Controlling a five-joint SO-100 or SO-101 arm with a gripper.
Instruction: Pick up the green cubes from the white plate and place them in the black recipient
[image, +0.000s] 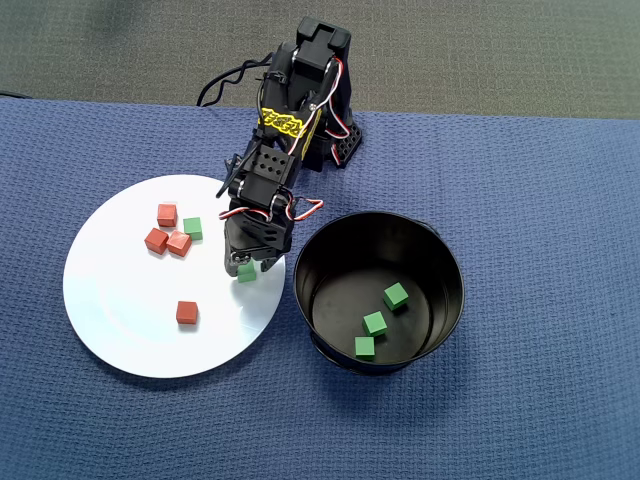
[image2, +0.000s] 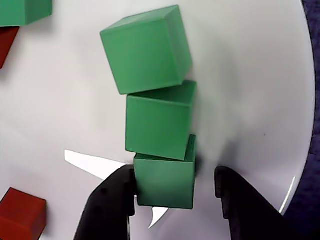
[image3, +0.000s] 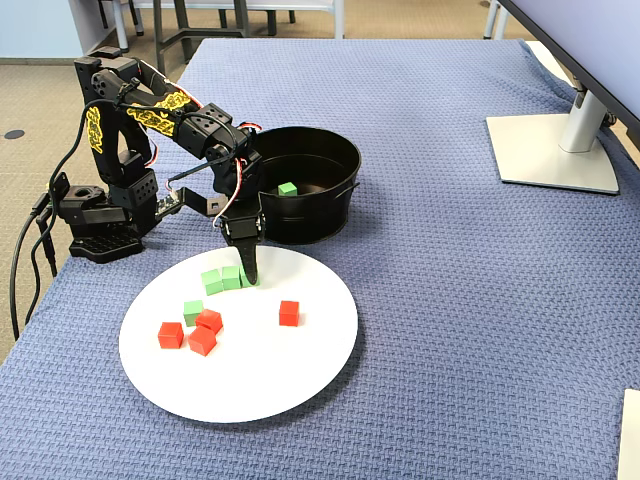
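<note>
Green cubes are lined up in a row of three on the white plate (image3: 300, 370), near the rim facing the black recipient (image: 440, 262). The nearest green cube (image2: 165, 177) of the row is seen between the spread jaws of the gripper (image2: 175, 192) in the wrist view: the left finger is touching it, the right stands apart. The row's long axis runs straight away from the jaws, so a closure would take only this end cube. The arm (image3: 170, 120) is reached forward and bent steeply down, jaws pointing at the plate. Three green cubes lie in the recipient; a fourth plate cube (image: 193, 228) sits beside the red cubes (image: 167, 238).
</note>
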